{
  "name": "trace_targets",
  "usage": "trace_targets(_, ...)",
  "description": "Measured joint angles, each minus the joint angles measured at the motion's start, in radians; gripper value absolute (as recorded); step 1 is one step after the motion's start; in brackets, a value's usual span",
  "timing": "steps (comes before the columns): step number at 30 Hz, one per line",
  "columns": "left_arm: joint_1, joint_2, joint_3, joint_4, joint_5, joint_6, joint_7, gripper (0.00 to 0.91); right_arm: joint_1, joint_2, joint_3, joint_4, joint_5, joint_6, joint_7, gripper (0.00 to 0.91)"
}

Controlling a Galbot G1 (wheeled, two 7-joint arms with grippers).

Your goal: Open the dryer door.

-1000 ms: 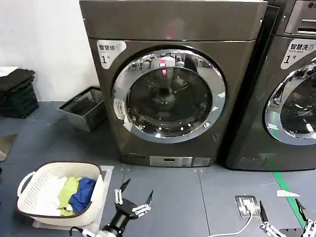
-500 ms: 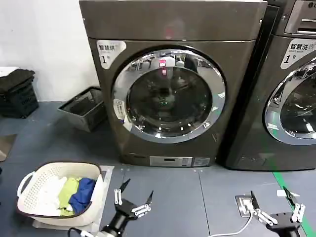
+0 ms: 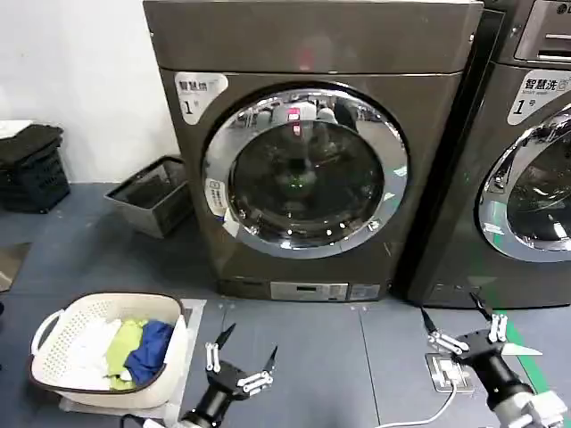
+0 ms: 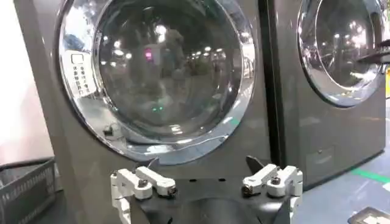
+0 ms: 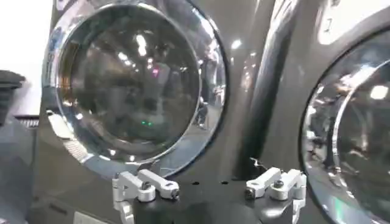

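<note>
Fingers spread wide on both the right gripper (image 3: 457, 331) and the low left gripper (image 3: 241, 357); aim yours at the closed chrome-ringed, dark-glass dryer door (image 3: 305, 170) ahead, hooking its right edge.

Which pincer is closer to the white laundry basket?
Left. The left pincer hangs just beside the laundry basket; the right pincer is far across the floor, below the other machine.

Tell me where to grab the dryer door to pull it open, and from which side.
Probably the right edge of the dryer door's chrome ring, coming straight in from the front. The ring's left side carries a sticker and what looks like the hinge, so the right side likely swings out; no separate handle is clear. The right gripper, open and low in front, is nearer than the open left gripper.
</note>
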Motion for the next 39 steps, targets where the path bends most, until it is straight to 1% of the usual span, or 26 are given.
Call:
trace_targets(7, 0.01, -0.005, -0.001, -0.007, 0.01, -0.001, 0.0, 0.907, 0.197, -0.045, -0.172, -0.101, 0.046, -0.005, 0.004, 0.907)
trace_targets(18, 0.036, -0.019, -0.007, -0.017, 0.025, -0.007, 0.0, 0.907, 0.458, -0.047, -0.375, -0.25, 0.089, -0.003, 0.005, 0.907)
trace_targets(24, 0.046, -0.022, -0.007, -0.021, 0.028, -0.007, 0.0, 0.907, 0.551, -0.038, -0.451, -0.317, 0.104, 0.005, 0.001, 0.907)
trace_targets(29, 0.046, -0.023, -0.007, -0.022, 0.028, -0.007, 0.001, 0.907, 0.625, -0.022, -0.511, -0.368, 0.131, 0.008, -0.004, 0.907)
trace_targets(39, 0.049, -0.02, -0.011, -0.029, 0.026, -0.006, 0.002, 0.907, 0.744, 0.001, -0.61, -0.433, 0.155, 0.016, -0.032, 0.907)
